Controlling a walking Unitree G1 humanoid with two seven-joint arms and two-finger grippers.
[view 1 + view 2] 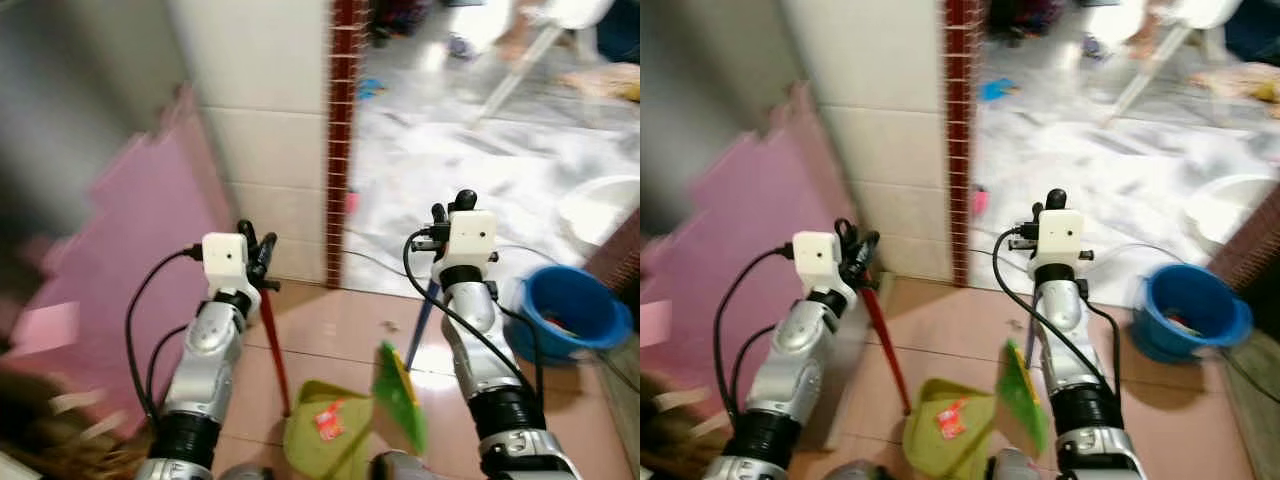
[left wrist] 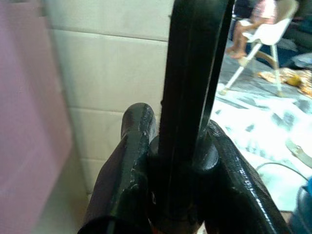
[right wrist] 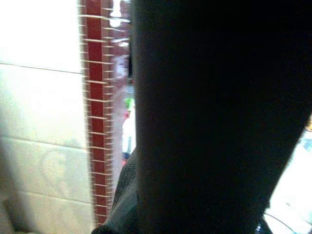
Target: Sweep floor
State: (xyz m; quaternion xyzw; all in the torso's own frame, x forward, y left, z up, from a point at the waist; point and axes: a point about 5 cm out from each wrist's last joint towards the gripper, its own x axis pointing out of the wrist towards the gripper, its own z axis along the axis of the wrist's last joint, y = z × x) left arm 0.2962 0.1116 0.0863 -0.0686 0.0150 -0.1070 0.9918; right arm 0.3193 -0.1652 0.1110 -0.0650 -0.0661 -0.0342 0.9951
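Note:
My left gripper (image 1: 262, 252) is shut on the top of a red handle (image 1: 275, 345). The handle slants down to a green dustpan (image 1: 322, 432) on the pink tiled floor, and a red scrap (image 1: 329, 420) lies in the pan. In the left wrist view both fingers (image 2: 126, 175) clamp the dark handle end (image 2: 187, 97). My right gripper (image 1: 452, 208) is shut on a blue broom stick (image 1: 425, 318). Its green broom head (image 1: 401, 392) sits just right of the dustpan. The right wrist view is mostly blocked by the dark stick (image 3: 214, 117).
A blue bucket (image 1: 570, 312) stands on the floor at the right, with a white basin (image 1: 605, 205) behind it. A pink foam mat (image 1: 130, 260) leans at the left against a white tiled wall with a red-brown tiled edge (image 1: 342, 130). A black cable (image 1: 375, 262) crosses the doorway. Beyond it, a person sits on a white chair (image 2: 265, 36).

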